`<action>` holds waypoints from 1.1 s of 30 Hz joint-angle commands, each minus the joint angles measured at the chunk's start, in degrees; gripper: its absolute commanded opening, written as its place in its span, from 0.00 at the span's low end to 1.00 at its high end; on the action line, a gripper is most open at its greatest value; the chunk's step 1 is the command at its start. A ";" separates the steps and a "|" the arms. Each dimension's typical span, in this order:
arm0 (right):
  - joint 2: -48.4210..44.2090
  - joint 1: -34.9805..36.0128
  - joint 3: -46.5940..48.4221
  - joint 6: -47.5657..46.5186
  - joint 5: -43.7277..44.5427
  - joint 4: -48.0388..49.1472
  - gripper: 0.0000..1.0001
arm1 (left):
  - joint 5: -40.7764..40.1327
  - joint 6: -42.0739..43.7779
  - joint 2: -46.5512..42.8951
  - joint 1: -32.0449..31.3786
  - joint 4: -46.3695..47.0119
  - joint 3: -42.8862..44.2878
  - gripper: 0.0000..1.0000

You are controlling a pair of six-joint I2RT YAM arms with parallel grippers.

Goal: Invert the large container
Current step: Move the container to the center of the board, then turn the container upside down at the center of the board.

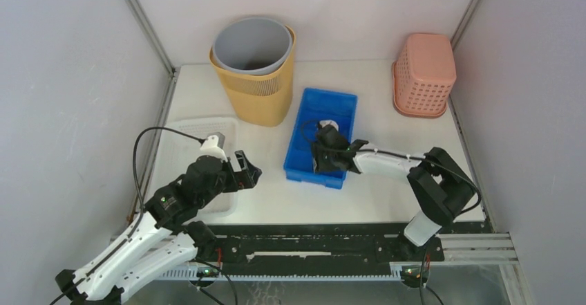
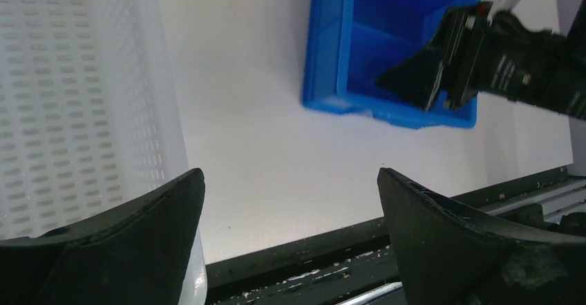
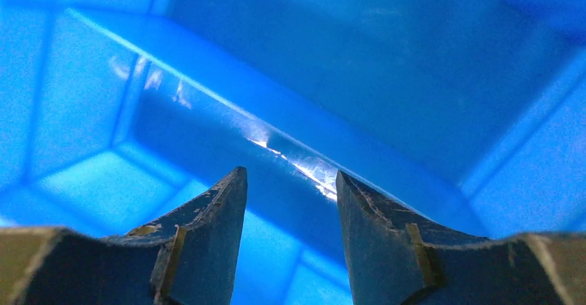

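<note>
- Your blue container (image 1: pixel 340 115) sits upright mid-table, just to the right of the yellow basket (image 1: pixel 259 101), with the white tray (image 1: pixel 185 131) off to its left and the pink basket (image 1: pixel 423 73) well off to its right. I take it as the task's thing, since the right gripper (image 1: pixel 319 154) is down inside it.
- It looks like thin moulded plastic: light, stiff and glossy, so expect it to slide on the pads.
- Best hold, to my eye, is the inner divider (image 3: pixel 207 101) or a rim wall. A pinch there gives you a lever to roll it over.
- The right arm reaches in low from the right, nose tipped into the near half. Its 2 fingers are both on the same side of the divider with the jaws part-way apart. Nothing is pinched yet.
- The left gripper (image 2: pixel 290 180) hangs over the table (image 1: pixel 387 146) beside the white tray. Its jaws are spread wide and empty, aimed toward the container.
- Watch for a 1-point grip letting this light box swing or skid as you lift.
</note>
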 commanded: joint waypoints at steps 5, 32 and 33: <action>-10.59 12.82 -11.33 7.97 -0.06 -7.76 0.60 | 1.00 0.35 0.44 0.31 3.54 -1.46 1.00; 2.76 19.46 21.72 10.50 7.42 -17.92 0.63 | -0.86 0.67 -3.00 2.53 -0.97 -1.69 1.00; 4.04 19.54 22.63 10.47 7.66 -18.12 0.63 | -0.86 0.63 -3.06 2.58 -0.93 -1.75 1.00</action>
